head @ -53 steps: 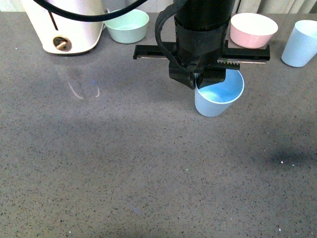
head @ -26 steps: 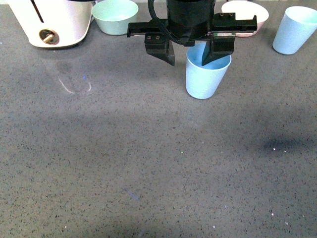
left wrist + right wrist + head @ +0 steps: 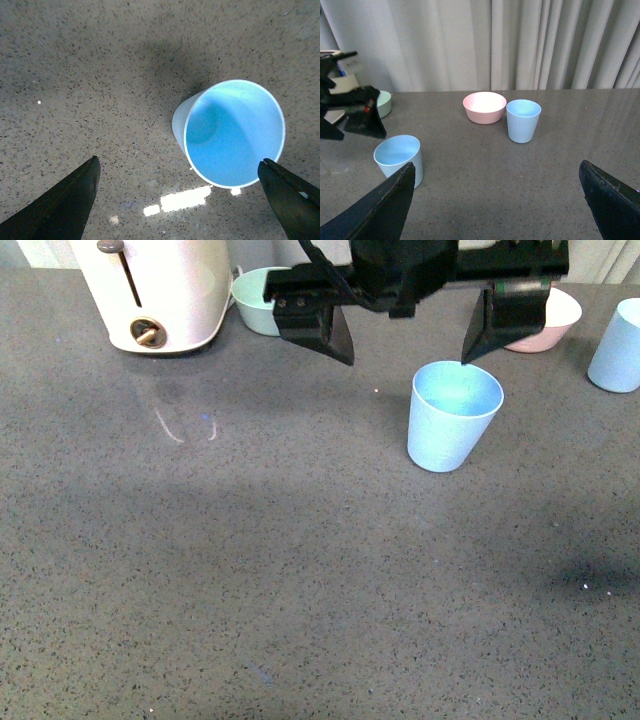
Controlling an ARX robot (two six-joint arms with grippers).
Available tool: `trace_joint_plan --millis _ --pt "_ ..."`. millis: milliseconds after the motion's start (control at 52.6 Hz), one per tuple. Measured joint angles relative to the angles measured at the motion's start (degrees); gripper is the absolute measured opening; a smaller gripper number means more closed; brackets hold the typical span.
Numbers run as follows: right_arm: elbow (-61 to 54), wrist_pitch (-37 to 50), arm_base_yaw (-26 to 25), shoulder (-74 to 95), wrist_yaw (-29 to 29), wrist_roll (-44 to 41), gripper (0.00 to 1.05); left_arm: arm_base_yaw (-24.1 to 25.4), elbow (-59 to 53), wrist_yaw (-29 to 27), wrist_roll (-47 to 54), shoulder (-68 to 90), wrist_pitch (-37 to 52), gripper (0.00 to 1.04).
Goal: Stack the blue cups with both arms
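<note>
The left pincer [image 3: 407, 361] hangs with its 2 fingers [image 3: 325, 332] spread wide apart, gripping nothing, over the 1st blue cup [image 3: 455, 418], which stands upright on the grey worktop [image 3: 300, 570] with its rim just below the tip of the finger nearer the pink bowl [image 3: 560, 312]. The right pincer [image 3: 496, 167] is likewise wide apart with nothing between its fingers. The 2nd blue cup [image 3: 523, 120] stands upright just beside the pink bowl, well apart from the 1st, and a sage-green bowl [image 3: 252, 302] sits beside a white toaster [image 3: 165, 290] at the far side.
</note>
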Motion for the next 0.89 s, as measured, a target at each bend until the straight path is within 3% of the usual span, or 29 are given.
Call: trace_joint_plan --millis 209,304,342,399,532,779,893 --pt "0.0 0.0 0.0 0.0 0.0 0.0 0.96 5.3 -14.7 1.7 0.1 -15.4 14.6 0.96" --pt "0.0 0.0 0.0 0.0 0.0 0.0 0.96 9.3 -20.6 -0.3 1.7 -21.2 23.5 0.94" --pt "0.0 0.0 0.0 0.0 0.0 0.0 0.96 11.0 -26.3 -8.1 5.9 -24.0 35.3 0.88" --pt "0.0 0.0 0.0 0.0 0.0 0.0 0.96 13.8 -34.5 -14.8 12.0 -28.2 49.8 0.79" --pt "0.0 0.0 0.0 0.0 0.0 0.0 0.96 21.3 -53.5 -15.6 21.3 -39.9 72.4 0.56" --pt "0.0 0.0 0.0 0.0 0.0 0.0 0.96 26.7 -76.9 -8.9 25.2 -52.6 81.4 0.02" --pt "0.0 0.0 0.0 0.0 0.0 0.0 0.96 28.3 -81.7 -7.4 25.5 -57.1 82.3 0.02"
